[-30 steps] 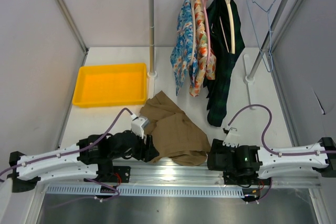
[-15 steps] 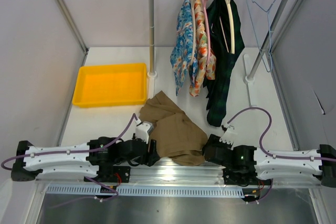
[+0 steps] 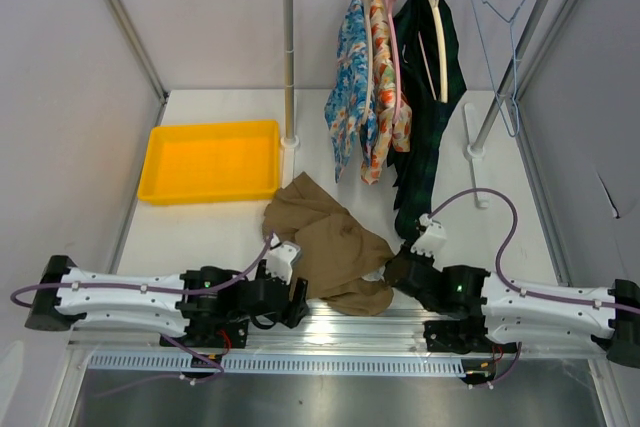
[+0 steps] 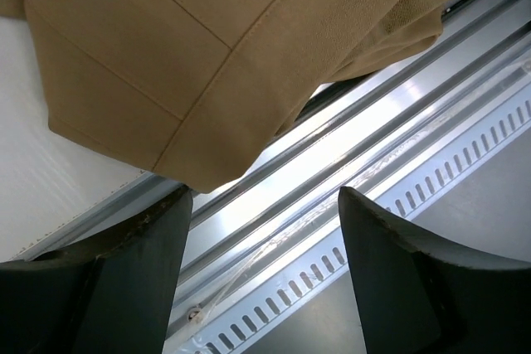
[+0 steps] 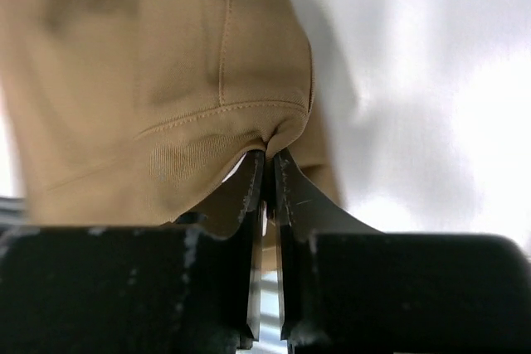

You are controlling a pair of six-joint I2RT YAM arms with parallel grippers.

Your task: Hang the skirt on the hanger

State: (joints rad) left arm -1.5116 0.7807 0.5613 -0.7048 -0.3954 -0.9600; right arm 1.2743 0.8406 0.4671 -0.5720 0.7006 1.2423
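Only the right wrist view shows the right end effector (image 5: 269,159) pinching a fold of the skirt (image 5: 124,72); the left wrist view shows the left end effector (image 4: 264,201) spread beside its hem.

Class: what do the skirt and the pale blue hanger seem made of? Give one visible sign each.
Skirt: woven tan cloth, matt, likely cotton twill; fine diagonal weave and stitched seams show. Hanger: thin wire, probably coated metal; pale blue, slender.
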